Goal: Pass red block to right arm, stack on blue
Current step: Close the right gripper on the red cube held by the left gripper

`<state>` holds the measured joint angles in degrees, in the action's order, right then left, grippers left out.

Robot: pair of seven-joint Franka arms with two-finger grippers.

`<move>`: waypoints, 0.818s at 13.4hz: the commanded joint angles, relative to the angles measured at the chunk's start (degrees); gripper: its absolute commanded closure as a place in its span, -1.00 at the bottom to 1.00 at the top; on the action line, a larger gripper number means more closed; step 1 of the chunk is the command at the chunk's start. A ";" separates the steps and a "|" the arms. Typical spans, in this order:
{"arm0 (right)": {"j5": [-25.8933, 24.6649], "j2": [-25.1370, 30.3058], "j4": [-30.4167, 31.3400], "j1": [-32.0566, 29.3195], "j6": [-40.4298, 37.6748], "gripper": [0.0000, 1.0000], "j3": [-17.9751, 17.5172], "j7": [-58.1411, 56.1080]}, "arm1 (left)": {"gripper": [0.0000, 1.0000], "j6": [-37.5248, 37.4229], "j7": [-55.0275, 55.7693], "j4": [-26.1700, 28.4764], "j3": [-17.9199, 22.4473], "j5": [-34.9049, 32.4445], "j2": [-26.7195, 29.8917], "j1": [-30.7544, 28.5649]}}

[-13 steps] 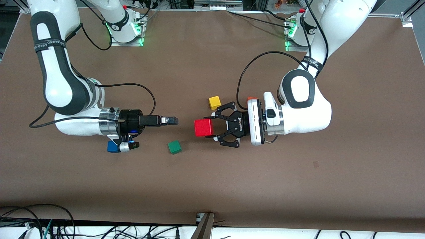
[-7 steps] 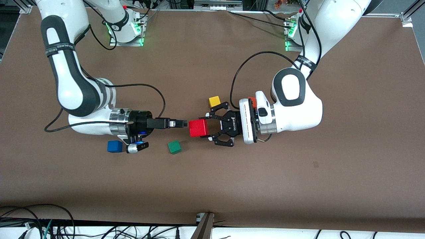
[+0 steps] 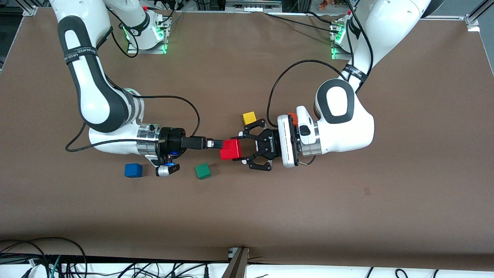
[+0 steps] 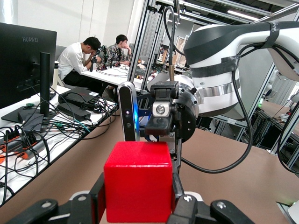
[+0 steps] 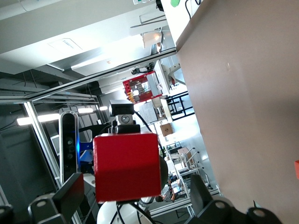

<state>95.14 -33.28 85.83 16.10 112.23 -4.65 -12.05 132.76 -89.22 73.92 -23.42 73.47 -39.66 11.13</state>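
Table (image 3: 405, 185): a brown surface is shown, with both arms reaching in level from their bases toward the middle.

Left arm (image 3: 343, 116): the wrist is turned sideways, and the left gripper (image 3: 244, 149) is carried above the table between the yellow cube (image 3: 249, 118) and the green cube (image 3: 202, 171). Its linked fingers (image 3: 252, 157) are closed on two opposite faces of the red block (image 3: 231, 149), which is held off the surface.

Right arm (image 3: 96, 104): the right gripper (image 3: 219, 144) is brought up to the block's exposed face, over the table above the green cube. Its slim fingers are parted; in the left wrist view the gripper (image 4: 161, 122) is seen head-on just past the block (image 4: 138, 181).

Red block: a small rigid cube, judged light and smooth-faced, so little force should be needed, though slip is possible on a shallow hold. The two free faces not covered by the left fingers are judged the proper place to be taken. No long axis is present; one flat face is pointed at the right gripper, with edges slightly tilted in the front view.

Blue cube (image 3: 133, 170): it rests on the table, toward the right arm's end, beside the green cube. An orange cube (image 3: 293, 116) is partly hidden by the left wrist.
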 commanded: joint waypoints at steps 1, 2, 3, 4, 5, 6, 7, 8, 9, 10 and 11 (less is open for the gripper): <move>1.54 -0.47 -1.10 0.69 1.14 -0.99 0.17 -0.53 | 1.00 0.83 -1.66 -1.85 0.13 2.02 -1.03 1.00; 1.54 -0.55 -1.19 0.34 1.06 -0.99 0.17 -0.17 | 1.00 0.83 -1.66 -1.85 0.13 2.02 -1.12 1.00; 1.54 -0.99 -2.84 -0.01 0.53 -0.99 0.34 0.09 | 1.00 0.83 -1.74 -1.77 0.13 2.02 -1.12 1.00; 1.54 -2.04 -4.25 -0.88 -0.25 -0.99 0.35 0.88 | 1.00 0.83 -1.74 -1.77 0.13 2.02 -1.20 1.00; 1.54 -2.66 -4.88 -1.33 -1.31 -0.99 0.35 1.41 | 1.00 0.83 -1.74 -1.77 0.13 2.02 -1.20 1.00; 1.62 -3.79 -5.66 -1.77 -2.53 -0.99 0.35 1.32 | 1.00 0.83 -1.74 -1.77 0.13 2.02 -1.29 1.00; 1.71 -4.85 -6.54 -2.38 -3.50 -0.99 0.35 1.32 | 1.00 0.83 -1.74 -1.77 0.13 2.02 -1.29 1.09; 2.15 -5.99 -7.33 -2.82 -4.73 -0.99 0.35 1.24 | 1.00 0.83 -1.66 -1.77 0.13 2.02 -1.29 1.00; 3.63 -7.40 -8.04 -3.09 -6.31 -0.99 0.35 0.97 | 1.00 0.83 -1.66 -1.77 0.13 2.02 -1.29 1.09; 5.65 -8.37 -8.57 -3.18 -7.54 -0.99 0.43 0.71 | 1.00 0.83 -1.66 -1.77 0.13 2.02 -1.29 1.09; 6.80 -9.25 -8.66 -3.18 -8.34 -0.99 0.43 0.62 | 1.00 0.83 -1.66 -1.77 0.13 2.02 -1.29 1.09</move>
<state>99.17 -39.39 80.25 13.06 106.24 -4.14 -11.38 132.93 -89.23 73.86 -23.42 73.48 -40.21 11.45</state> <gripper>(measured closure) 0.000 0.441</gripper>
